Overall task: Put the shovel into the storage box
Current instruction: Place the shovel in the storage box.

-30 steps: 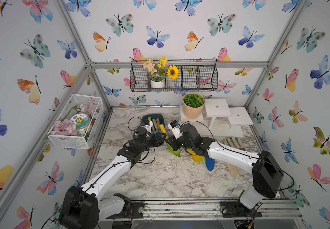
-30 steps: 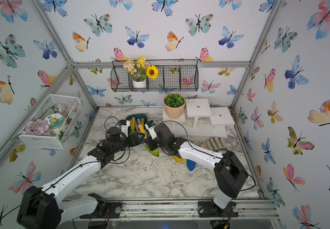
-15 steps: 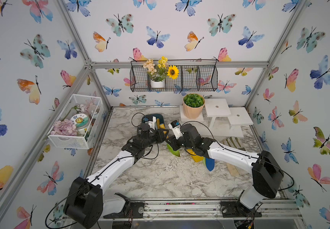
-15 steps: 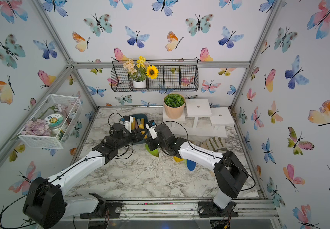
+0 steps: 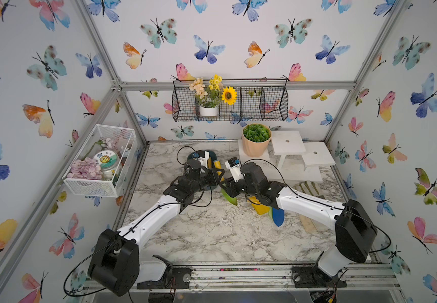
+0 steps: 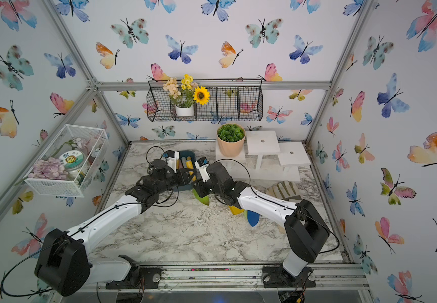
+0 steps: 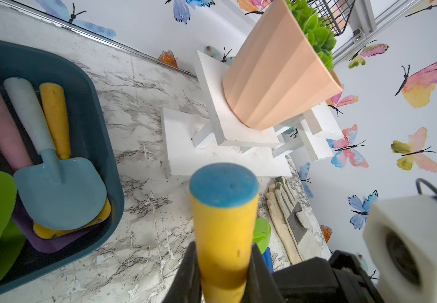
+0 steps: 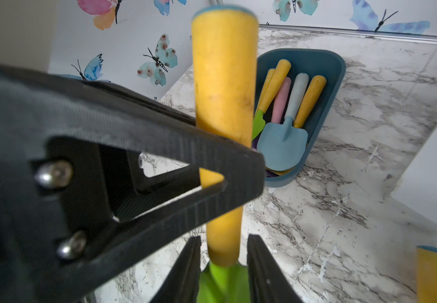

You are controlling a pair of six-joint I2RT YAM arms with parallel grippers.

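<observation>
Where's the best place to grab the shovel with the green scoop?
Grab the shovel by the middle of its yellow handle, from the side. The handle is round and thick, good for two jaws to squeeze, and sticks up free above the green scoop. The left gripper is clamped there like that; the right gripper stands open nearer the scoop.

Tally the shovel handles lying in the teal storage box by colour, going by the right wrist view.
Yellow handles: 3, one half hidden by the held shovel
Pink handle: 1
Pale blue handle: 1
Total: 5 handles in the storage box
</observation>
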